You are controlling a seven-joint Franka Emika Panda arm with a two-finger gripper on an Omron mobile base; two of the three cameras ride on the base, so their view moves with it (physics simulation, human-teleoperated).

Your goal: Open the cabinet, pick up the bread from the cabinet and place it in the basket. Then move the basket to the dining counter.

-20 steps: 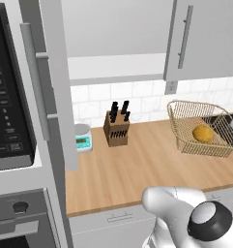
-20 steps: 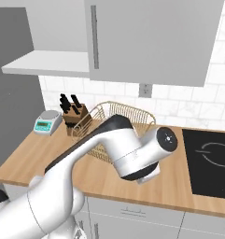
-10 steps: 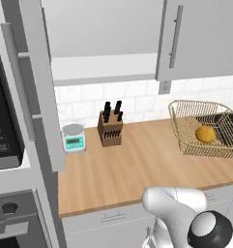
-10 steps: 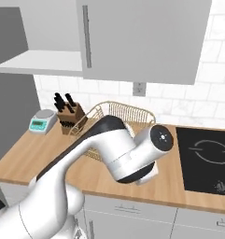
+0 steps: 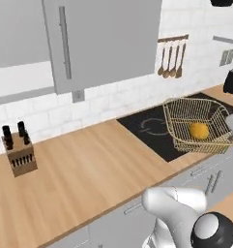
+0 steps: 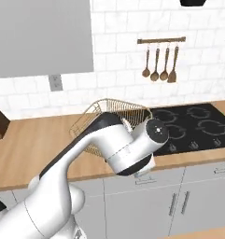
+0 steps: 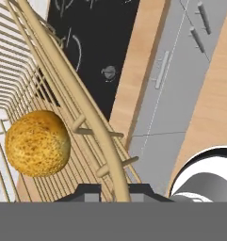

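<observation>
The gripper (image 7: pixel 114 189) is pinched onto the rim of the basket (image 5: pixel 185 109), a shallow tan wire-mesh tray held up over the front edge of the black hob (image 5: pixel 154 131). The bread (image 5: pixel 199 130) already lies inside, on the mesh floor near the gripped side (loose, so likely to roll if the tray tips). The basket looks light and stiff; its thick rim wire seems the surest hold, kept level on the way to the dining counter.
</observation>
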